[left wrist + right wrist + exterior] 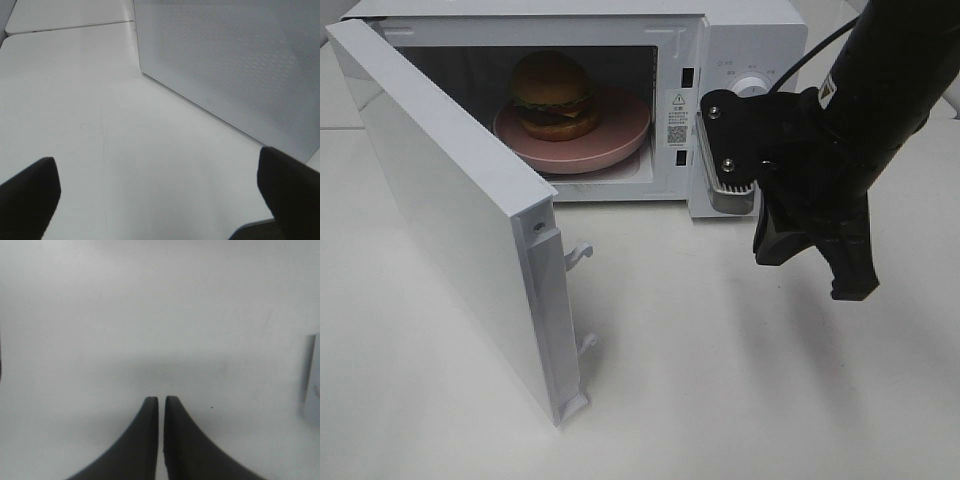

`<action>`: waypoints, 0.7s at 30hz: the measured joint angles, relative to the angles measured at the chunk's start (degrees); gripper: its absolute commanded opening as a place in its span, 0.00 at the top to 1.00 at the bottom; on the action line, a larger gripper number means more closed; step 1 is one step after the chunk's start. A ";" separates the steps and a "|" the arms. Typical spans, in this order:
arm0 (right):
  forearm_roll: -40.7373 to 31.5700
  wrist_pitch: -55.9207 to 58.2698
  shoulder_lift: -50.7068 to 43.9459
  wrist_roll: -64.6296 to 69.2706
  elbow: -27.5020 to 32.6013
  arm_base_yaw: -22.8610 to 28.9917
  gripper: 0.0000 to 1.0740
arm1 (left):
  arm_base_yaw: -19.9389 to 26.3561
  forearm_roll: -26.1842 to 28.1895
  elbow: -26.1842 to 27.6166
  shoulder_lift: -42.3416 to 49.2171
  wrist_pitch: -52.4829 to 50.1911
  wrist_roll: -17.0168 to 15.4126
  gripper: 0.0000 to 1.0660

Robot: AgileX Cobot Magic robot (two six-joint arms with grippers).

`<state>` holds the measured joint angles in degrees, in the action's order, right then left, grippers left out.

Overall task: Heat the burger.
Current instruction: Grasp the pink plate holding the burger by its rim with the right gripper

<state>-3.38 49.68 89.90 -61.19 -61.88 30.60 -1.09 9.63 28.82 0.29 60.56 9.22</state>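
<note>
One white microwave (750, 40) sits at the back of a white table (740, 380). Its door (450, 200) stands wide open, hinged on the left side of the high view and angled out toward the front. Inside the oven, the burger (554, 95) sits upright on a round pink plate (620, 135), roughly in the middle of the cavity.

The right gripper (815, 275), black, hangs above the table just in front of the microwave's control panel (760, 55), to the right of the opening. Its fingers point downward and are drawn almost together, with only a thin slit between them, and they hold nothing.

The left gripper (156, 160) shows only in its own wrist view. Its two dark fingers are spread far apart and empty above bare table, with the door's dotted mesh panel close ahead.
</note>
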 measured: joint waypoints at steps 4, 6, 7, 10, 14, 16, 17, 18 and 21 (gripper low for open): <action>0.00 0.06 -0.06 -7.51 0.00 0.00 0.90 | 0.00 0.00 0.00 0.00 0.00 0.00 0.06; 0.06 0.06 -0.06 -11.23 0.00 0.00 0.88 | 0.00 0.00 0.00 0.00 0.00 0.00 0.06; 0.06 0.06 -0.06 -12.43 0.00 0.00 0.85 | 0.00 0.00 0.00 0.00 0.00 0.00 0.06; 0.17 -0.17 -0.06 -15.93 0.00 0.00 0.80 | 0.00 0.00 0.00 0.00 0.00 0.00 0.06; 2.01 -2.69 -0.06 -18.28 0.00 0.00 0.60 | 0.00 0.00 0.00 0.00 0.00 0.00 0.06; 2.35 -3.44 -0.06 -18.39 0.00 0.00 0.55 | 0.00 0.00 0.00 0.00 0.00 0.00 0.06; 3.04 -4.64 -0.06 -18.39 0.00 0.17 0.45 | 0.00 0.00 0.00 0.00 0.00 0.00 0.06; 3.04 -4.64 -0.06 -18.39 0.00 0.17 0.45 | 0.00 0.00 0.00 0.00 0.00 0.00 0.06; 3.38 -5.79 -0.06 -17.70 0.00 1.09 0.28 | 0.00 0.00 0.00 0.00 0.00 0.00 0.06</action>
<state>0.00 43.89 89.84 -78.90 -61.88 31.68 -1.09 9.63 28.82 0.29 60.56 9.22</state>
